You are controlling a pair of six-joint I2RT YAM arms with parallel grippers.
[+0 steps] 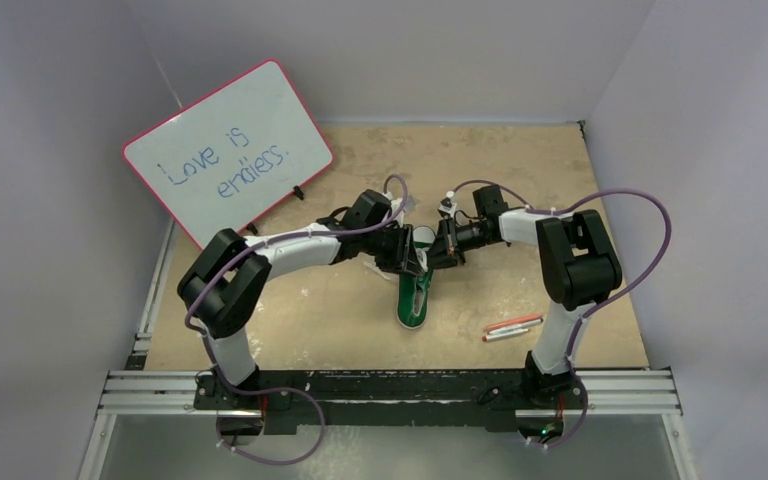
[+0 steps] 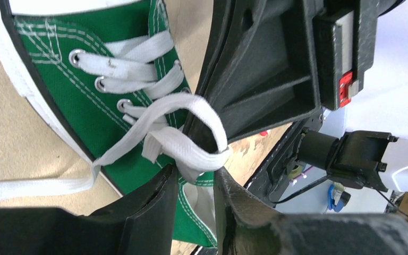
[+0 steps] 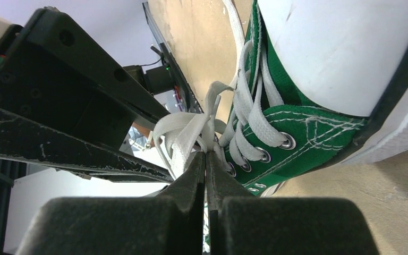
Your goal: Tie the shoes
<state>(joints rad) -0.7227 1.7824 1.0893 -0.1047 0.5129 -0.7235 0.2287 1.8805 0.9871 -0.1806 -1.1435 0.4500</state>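
Note:
The green sneaker (image 1: 413,300) lies in the middle of the table, its white toe cap toward the far side. Both grippers meet over its laces. My left gripper (image 1: 410,262) is open; in the left wrist view (image 2: 196,178) a fold of white lace (image 2: 191,151) sits between its fingertips over the green canvas (image 2: 111,111). My right gripper (image 1: 432,256) is shut on a bunch of white lace (image 3: 188,130) at its tips (image 3: 207,156), beside the shoe's eyelets (image 3: 287,141). A loose lace end (image 2: 26,188) trails onto the table.
A pink-framed whiteboard (image 1: 225,150) reading "Love is endless" leans at the back left. Three pens (image 1: 512,326) lie right of the shoe. A metal rail (image 1: 390,390) runs along the near edge. Grey walls enclose the table.

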